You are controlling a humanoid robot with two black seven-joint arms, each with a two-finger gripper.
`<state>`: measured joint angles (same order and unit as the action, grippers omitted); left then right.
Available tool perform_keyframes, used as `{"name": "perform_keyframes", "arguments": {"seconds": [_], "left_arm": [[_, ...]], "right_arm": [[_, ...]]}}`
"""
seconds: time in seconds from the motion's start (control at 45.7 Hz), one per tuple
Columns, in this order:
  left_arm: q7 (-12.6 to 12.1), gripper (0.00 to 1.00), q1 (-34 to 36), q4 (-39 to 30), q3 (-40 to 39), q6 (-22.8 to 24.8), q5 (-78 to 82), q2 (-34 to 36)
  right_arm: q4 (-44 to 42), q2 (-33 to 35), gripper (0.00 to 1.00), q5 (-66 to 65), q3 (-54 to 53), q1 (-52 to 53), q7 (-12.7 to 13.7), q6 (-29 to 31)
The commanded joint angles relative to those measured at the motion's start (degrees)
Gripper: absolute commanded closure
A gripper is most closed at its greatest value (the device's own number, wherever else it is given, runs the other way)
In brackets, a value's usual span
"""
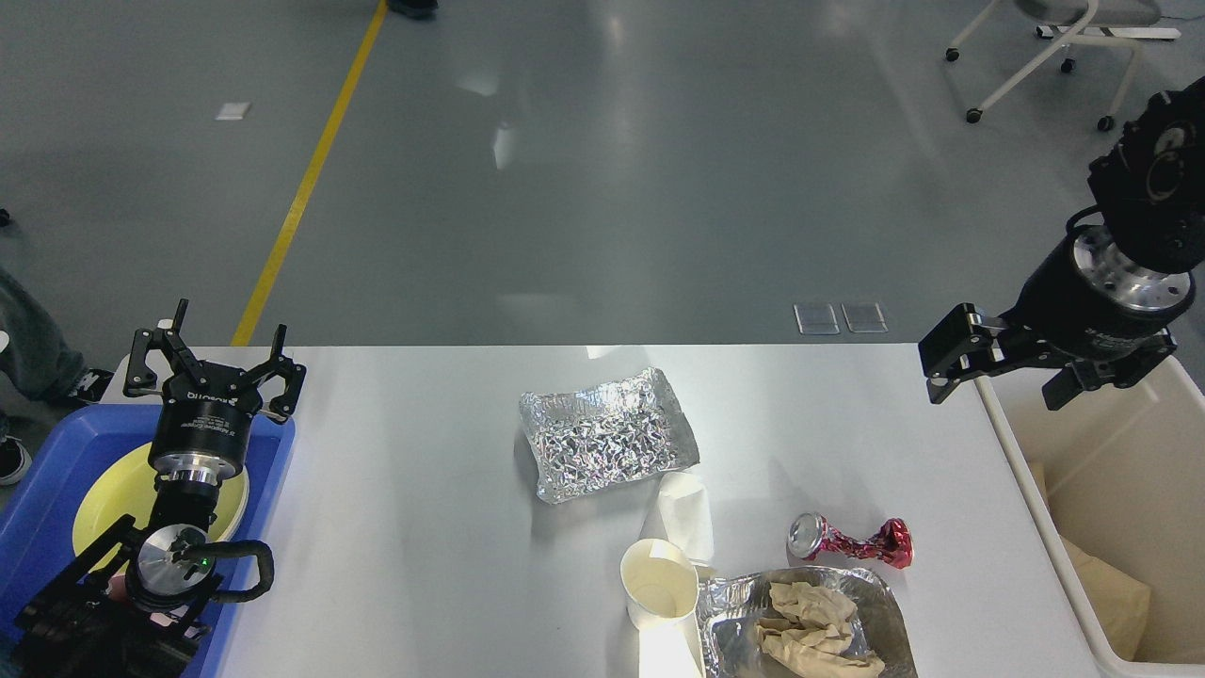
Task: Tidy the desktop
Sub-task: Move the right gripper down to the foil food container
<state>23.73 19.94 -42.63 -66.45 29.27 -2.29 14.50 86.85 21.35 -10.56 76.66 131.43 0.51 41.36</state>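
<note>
The tidying looks only part done: a yellow plate (104,499) already lies in the blue tray (38,527) at the left end of the white bench (424,527), which fills the lower middle of the view, and something tan sits in the cream bin (1111,452) at its right. Left on the bench are two foil trays (607,433) (800,621), two paper cups (659,582) (687,513) and one crushed red can (852,541). The left tool (215,353) hangs spread and empty over the blue tray, while the right tool (1007,367) holds nothing above the bin's rim, jaws apart.

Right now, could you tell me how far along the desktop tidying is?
Done: a yellow plate sits in the blue tray, crumpled paper in the cream bin. In hand: nothing; both grippers, left and right, are open. Left on the desktop: foil sheet, paper cup, crushed red can, foil tray of paper.
</note>
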Motion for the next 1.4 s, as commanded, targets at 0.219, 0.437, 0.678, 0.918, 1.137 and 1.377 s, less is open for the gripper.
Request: {"name": "perform_keyframes", "arguments": {"seconds": [0.219, 0.437, 0.678, 0.918, 1.137, 1.377], "left_arm": [[-0.1, 0.03, 0.0, 0.0, 0.0, 0.0, 0.0, 0.0], [-0.1, 0.03, 0.1, 0.0, -0.1, 0.0, 0.0, 0.0], [-0.1, 0.03, 0.1, 0.0, 0.0, 0.0, 0.0, 0.0], [-0.1, 0.03, 0.1, 0.0, 0.0, 0.0, 0.0, 0.0], [-0.1, 0.03, 0.1, 0.0, -0.1, 0.0, 0.0, 0.0], [-0.1, 0.03, 0.1, 0.0, -0.1, 0.0, 0.0, 0.0]], "right_arm": [[12.4, -2.0, 0.00, 0.4, -8.3, 9.0, 0.5, -0.6], [12.4, -2.1, 0.00, 0.3, -8.0, 9.0, 0.7, -0.6], [12.2, 0.2, 0.00, -0.2, -7.7, 7.3, 0.7, -0.8], [12.2, 3.9, 0.00, -1.8, -7.6, 5.9, 0.7, -1.0], [12.3, 3.4, 0.02, -2.1, -8.1, 0.7, 0.7, -5.5], [12.2, 1.6, 0.02, -2.3, -10.0, -8.8, 0.7, -11.2]]}}
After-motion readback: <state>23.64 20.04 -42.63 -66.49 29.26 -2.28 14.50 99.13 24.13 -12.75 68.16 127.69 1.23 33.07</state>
